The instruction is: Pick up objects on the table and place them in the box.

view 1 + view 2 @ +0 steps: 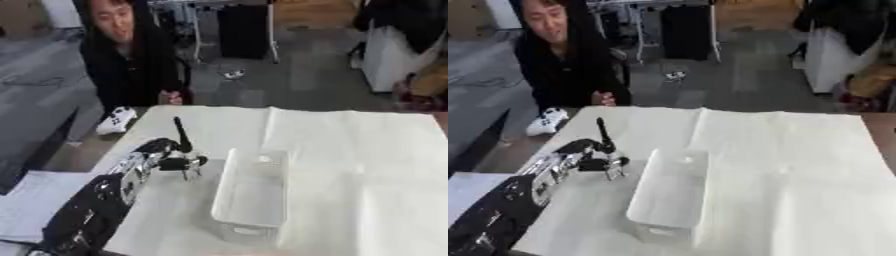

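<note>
A: where's the left robot hand (172,156) at?
B: near the counter's (367,165) left edge, just left of the box (254,192). One finger sticks straight up, the rest reach forward, can't tell if they're holding anything.
A: and the box?
B: white, mid-counter toward the near edge, looks empty.

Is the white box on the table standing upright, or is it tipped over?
Upright. The box stands on the table with its opening facing up; its rim and inside walls show. Whether anything lies inside, I cannot tell.
</note>
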